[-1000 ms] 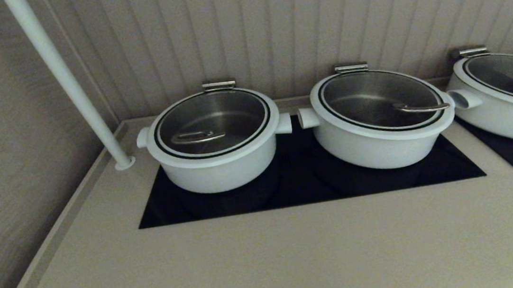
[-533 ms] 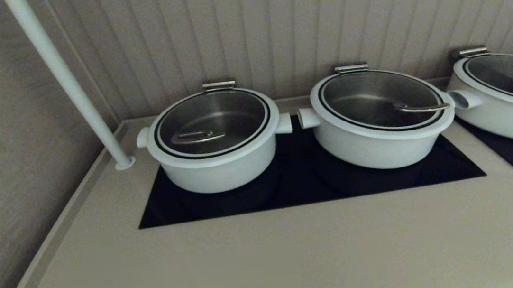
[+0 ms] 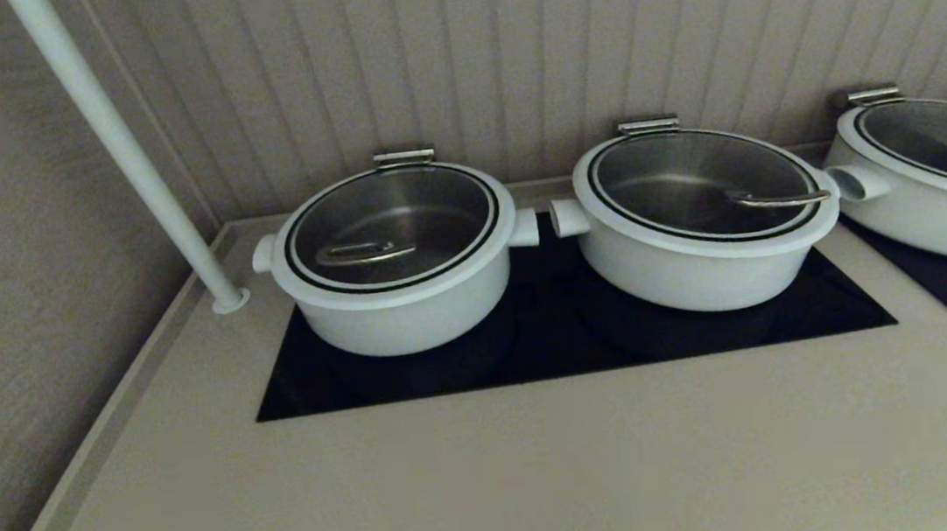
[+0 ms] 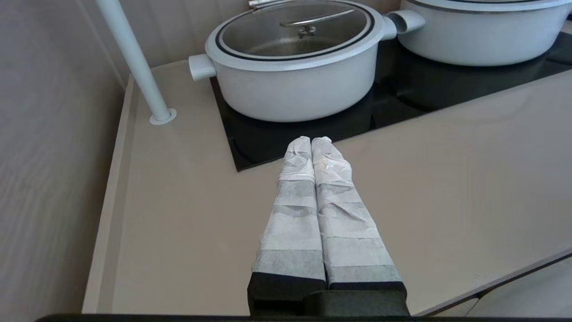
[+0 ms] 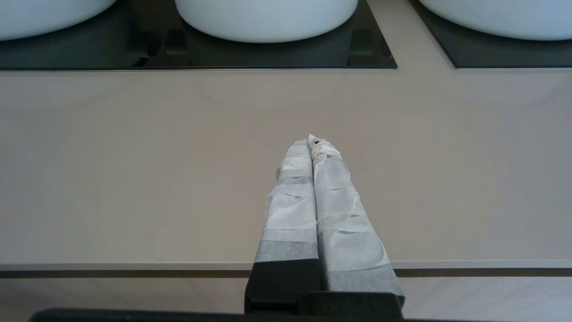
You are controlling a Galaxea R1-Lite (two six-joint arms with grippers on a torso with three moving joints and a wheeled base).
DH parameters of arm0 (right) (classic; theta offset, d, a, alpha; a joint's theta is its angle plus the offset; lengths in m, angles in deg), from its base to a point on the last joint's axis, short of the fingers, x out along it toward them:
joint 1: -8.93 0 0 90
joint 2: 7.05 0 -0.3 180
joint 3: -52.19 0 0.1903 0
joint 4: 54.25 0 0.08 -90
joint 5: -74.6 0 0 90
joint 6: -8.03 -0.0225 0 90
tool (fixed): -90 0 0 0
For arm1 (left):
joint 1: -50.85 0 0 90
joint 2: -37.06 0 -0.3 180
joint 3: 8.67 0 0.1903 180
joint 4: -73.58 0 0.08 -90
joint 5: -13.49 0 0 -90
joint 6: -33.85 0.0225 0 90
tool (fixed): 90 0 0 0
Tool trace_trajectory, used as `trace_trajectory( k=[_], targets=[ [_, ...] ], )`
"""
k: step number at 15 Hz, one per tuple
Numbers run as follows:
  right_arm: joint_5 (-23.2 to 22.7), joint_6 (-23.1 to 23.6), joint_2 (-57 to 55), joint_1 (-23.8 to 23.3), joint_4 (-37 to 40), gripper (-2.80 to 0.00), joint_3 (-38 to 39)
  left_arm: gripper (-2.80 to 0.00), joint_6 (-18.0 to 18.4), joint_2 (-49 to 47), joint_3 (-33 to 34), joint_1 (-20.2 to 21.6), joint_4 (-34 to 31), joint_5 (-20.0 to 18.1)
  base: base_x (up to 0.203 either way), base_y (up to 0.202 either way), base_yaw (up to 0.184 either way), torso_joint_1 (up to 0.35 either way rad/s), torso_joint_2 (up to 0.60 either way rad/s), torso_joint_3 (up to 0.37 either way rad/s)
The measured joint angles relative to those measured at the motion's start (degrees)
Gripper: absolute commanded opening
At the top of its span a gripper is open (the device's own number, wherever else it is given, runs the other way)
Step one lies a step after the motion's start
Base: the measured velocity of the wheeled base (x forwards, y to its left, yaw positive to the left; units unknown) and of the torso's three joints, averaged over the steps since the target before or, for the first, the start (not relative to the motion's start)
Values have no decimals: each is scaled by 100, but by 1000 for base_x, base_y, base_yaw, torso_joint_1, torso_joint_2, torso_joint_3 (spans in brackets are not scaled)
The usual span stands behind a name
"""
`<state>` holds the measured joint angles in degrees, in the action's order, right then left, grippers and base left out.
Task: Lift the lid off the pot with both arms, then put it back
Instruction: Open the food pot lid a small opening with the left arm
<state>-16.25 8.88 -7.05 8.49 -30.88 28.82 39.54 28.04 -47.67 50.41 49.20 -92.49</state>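
Observation:
The straight-sided white pot [image 3: 401,308] stands at the left on a black hob, with two stub handles. Its glass lid [image 3: 392,226], with white rim, black ring and looped wire handle [image 3: 362,252], sits on it. Pot [image 4: 295,85] and lid [image 4: 295,27] also show in the left wrist view. My left gripper [image 4: 311,139] is shut and empty, over the counter in front of the hob's near edge. My right gripper [image 5: 314,141] is shut and empty, over the counter near its front edge. Neither arm shows in the head view.
A wider tapering white pot [image 3: 702,259] with a lid stands right of the task pot; a third [image 3: 933,200] is at the far right. A white pole [image 3: 129,156] rises at the back left of the beige counter [image 3: 495,474]. A panelled wall stands behind.

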Motion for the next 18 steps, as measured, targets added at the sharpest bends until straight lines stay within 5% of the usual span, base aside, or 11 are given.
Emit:
trace_trajectory(
  k=[5,8,12,18],
  targets=[
    [0,1,0,0,0,-280,0,-280,-53,-1059,-591,-29,390,-126,0,0,0,0,0,0],
    [0,-1,0,0,0,-280,0,-280,-76,-1839,-836,-35,1200,-462,0,0,0,0,0,0],
    [1,0,0,0,0,-280,0,-280,-83,-2544,-1138,-37,1352,-1100,0,0,0,0,0,0],
    [0,0,0,0,0,-280,0,-280,-38,-3379,-1176,-578,1588,-1318,0,0,0,0,0,0]
  ],
)
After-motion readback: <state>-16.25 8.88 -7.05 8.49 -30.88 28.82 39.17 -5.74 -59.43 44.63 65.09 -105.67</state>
